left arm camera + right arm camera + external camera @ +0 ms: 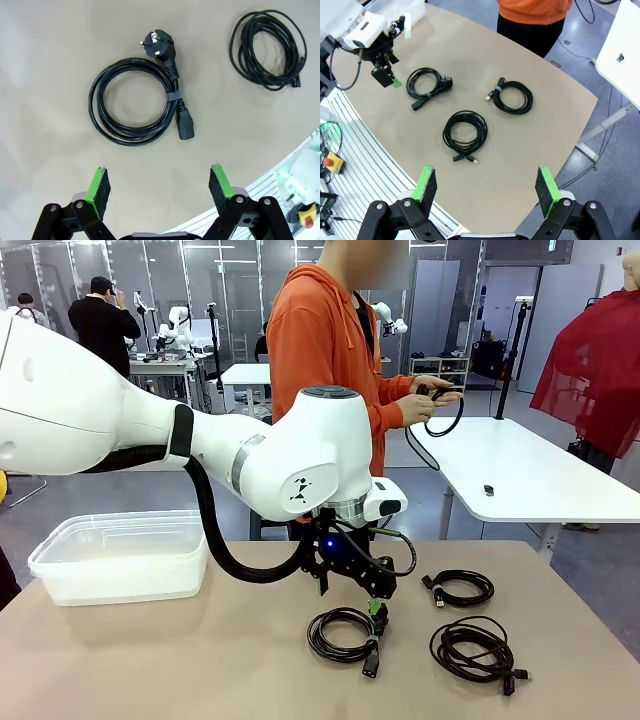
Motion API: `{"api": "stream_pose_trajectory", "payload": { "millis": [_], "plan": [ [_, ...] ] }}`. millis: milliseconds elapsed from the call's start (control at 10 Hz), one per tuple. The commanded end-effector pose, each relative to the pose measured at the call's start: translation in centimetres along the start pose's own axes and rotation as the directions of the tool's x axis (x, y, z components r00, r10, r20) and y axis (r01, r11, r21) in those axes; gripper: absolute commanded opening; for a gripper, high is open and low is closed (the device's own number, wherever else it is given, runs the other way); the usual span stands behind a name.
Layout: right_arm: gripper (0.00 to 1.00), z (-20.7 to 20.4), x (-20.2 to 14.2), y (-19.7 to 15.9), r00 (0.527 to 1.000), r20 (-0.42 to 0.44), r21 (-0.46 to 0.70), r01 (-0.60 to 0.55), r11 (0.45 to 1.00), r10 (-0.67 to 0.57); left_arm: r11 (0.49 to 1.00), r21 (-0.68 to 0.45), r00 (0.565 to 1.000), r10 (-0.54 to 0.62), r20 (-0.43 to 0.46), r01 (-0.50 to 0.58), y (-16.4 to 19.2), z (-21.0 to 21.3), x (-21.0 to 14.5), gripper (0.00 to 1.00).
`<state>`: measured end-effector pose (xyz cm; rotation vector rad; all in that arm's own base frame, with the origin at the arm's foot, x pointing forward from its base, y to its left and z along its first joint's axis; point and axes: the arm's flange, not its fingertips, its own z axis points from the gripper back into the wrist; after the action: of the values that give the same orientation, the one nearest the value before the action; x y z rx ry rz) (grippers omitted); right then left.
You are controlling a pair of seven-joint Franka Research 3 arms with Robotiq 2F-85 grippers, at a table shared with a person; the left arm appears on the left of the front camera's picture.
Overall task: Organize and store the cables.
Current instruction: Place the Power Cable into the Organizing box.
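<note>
Three coiled black cables lie on the tan table. A power cord coil [343, 633] [132, 102] [426, 84] with chunky plug ends lies at the centre. A thinner coil [475, 648] [267, 47] [465, 131] lies to its right, and a third coil [460, 588] [512, 96] sits farther back. My left gripper [378, 612] [160, 175] [387, 80] hovers open a hand's length above the table beside the power cord, with nothing between its green pads. High over the table's near edge, my right gripper [485, 175] is open and holds nothing. A person in an orange hoodie holds another thin black cable [445, 415].
A clear plastic bin [120, 552] stands at the table's left. A white table [540, 475] stands behind on the right, next to the person. Bare tabletop stretches between the bin and the coils.
</note>
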<state>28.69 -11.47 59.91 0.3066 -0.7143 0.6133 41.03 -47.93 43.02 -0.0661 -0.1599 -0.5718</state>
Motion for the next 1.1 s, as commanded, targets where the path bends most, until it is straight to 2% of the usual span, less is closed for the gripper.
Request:
{"api": "stream_pose_trajectory", "payload": {
  "millis": [0,500,1000],
  "plan": [
    [1.0,-0.1,0.0,0.0,1.0,0.005,0.002,-0.003,1.0,0.003,0.994,0.043,0.995,-0.1,-0.005,0.1,-0.1,0.3,0.8,1.0],
    [1.0,-0.1,0.0,0.0,1.0,0.005,0.002,-0.003,1.0,0.003,0.995,0.004,0.994,-0.097,-0.042,0.097,-0.6,-1.0,2.3,1.0],
    [1.0,-0.1,0.0,0.0,1.0,0.005,0.002,-0.003,1.0,0.003,0.993,0.002,0.99,0.116,-0.076,-0.116,-2.1,-5.0,3.8,1.0]
  ]
}}
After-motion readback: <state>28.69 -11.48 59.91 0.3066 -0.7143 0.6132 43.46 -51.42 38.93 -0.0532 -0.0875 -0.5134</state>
